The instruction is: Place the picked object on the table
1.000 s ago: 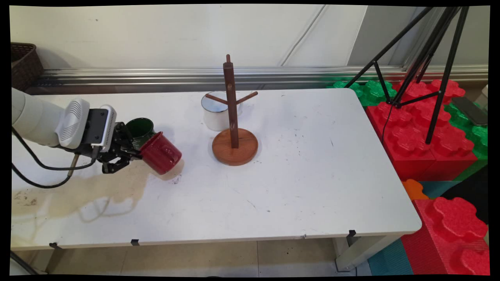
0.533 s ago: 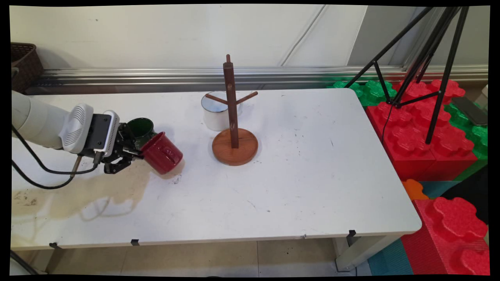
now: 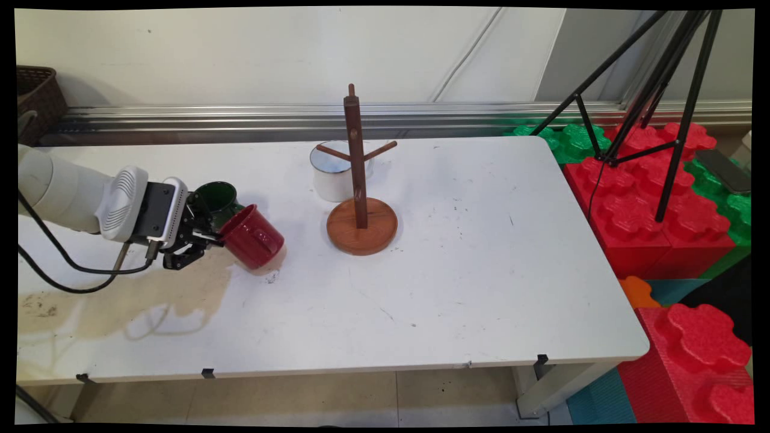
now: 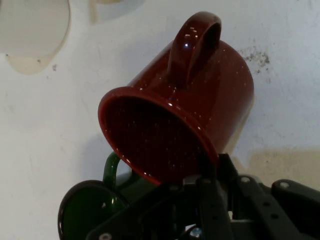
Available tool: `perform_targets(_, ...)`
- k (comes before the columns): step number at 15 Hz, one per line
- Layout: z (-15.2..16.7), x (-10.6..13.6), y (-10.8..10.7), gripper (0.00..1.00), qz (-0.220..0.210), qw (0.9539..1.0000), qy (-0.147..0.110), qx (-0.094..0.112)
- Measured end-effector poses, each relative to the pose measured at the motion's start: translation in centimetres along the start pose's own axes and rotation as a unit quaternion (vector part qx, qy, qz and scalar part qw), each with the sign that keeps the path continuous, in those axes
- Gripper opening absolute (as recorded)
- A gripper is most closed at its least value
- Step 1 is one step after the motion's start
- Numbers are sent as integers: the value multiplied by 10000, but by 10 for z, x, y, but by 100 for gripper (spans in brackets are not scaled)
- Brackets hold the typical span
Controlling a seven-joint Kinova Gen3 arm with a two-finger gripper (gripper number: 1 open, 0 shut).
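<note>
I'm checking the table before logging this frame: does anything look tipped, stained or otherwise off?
The red mug is tipped on its side, gripped at the rim by the gripper, beside an upright green mug. A brownish stain spreads over the white table at its near left.

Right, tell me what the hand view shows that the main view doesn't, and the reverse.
Hand view only: the red mug's dark inside and the jaws pinching its rim.

Main view only: the wooden mug tree, the black tripod and the foam blocks beside the table.

Both: the gripper holding the red mug tilted, its handle in sight, the green mug close by, the white mug farther off.
</note>
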State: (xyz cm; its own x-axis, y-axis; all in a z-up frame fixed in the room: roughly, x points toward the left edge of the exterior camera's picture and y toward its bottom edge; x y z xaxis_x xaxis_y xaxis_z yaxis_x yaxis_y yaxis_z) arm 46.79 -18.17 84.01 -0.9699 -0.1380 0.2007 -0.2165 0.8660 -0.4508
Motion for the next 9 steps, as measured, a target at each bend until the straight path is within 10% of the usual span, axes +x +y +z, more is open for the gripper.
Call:
perform_targets(3,3,0,1,0,68,10000,16,4)
perform_targets(4,3,0,1,100,89,10000,24,11)
perform_targets(9,6,-1,-1,100,155,9998,59,52)
